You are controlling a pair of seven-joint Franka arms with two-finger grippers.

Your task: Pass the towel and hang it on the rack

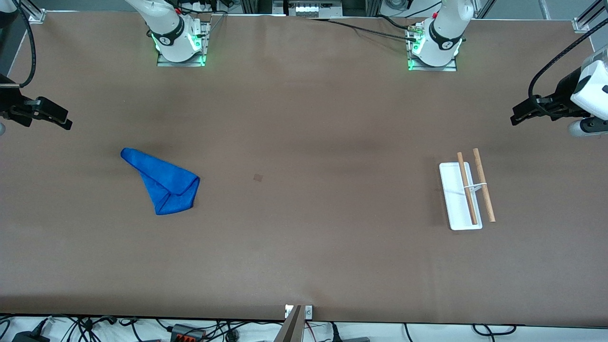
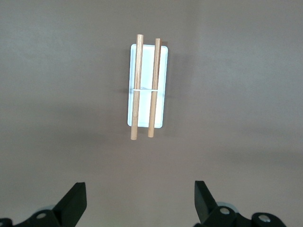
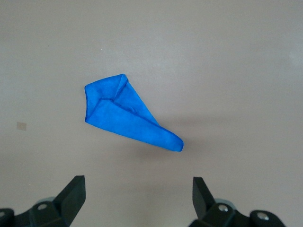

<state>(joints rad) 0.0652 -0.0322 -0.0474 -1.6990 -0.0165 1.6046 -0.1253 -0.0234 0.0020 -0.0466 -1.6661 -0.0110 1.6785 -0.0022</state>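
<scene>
One towel [image 1: 164, 183], one rack [image 1: 463, 197], two rods [image 1: 483, 184].

Pretty even, soft overhead light on the brown worktop [image 1: 304, 118], no glare. Shadows are faint. Everything's sharp.

High front camera facing both bases — wrist cameras straight down over rack [image 2: 147, 86] and towel [image 3: 127, 113], both in front view.

**Cut-offs and obscured detail**

Both white arms are running out past the front view's side edges. The black left gripper [image 2: 139, 203] and black right gripper [image 3: 138, 201] are showing only their open finger ends in the wrist views, bodies cropped. The folded blue cloth towel [image 1: 163, 182] is concealing its inner layers.
</scene>
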